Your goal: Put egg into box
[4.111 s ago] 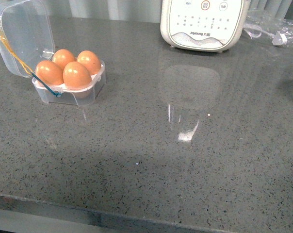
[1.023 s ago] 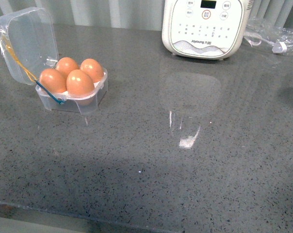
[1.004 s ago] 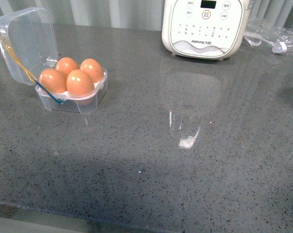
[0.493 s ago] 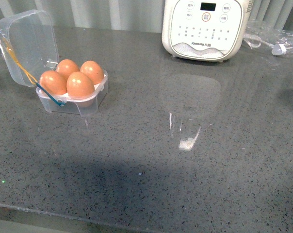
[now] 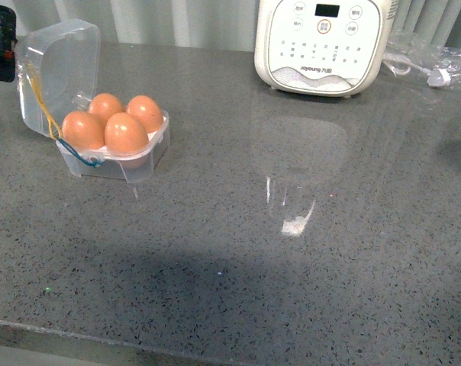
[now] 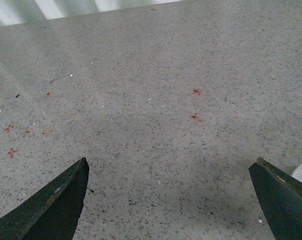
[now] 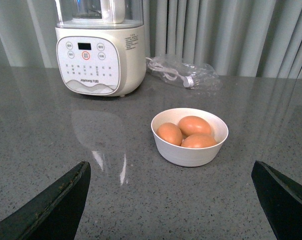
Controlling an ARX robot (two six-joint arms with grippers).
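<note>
We see a countertop (image 5: 307,290) of mid grey, speckled all over with fine dark and pale flecks; in the left wrist view it looks paler and carries small red marks (image 6: 196,92). The four eggs (image 5: 126,131) are a smooth orange-brown. Their box (image 5: 135,162) is clear plastic with a white insert, a yellow band (image 5: 41,95) and a blue-green band (image 5: 76,152). The appliance (image 5: 322,46) is creamy white with a grey wavy band, grey buttons, a dark display and one orange-ringed button. The bowl (image 7: 188,156) is plain white, and the eggs in it are the same orange-brown. The curtain (image 7: 231,35) is pale grey in vertical folds. The left gripper (image 6: 169,161) and the right gripper (image 7: 171,163) are near-black.
</note>
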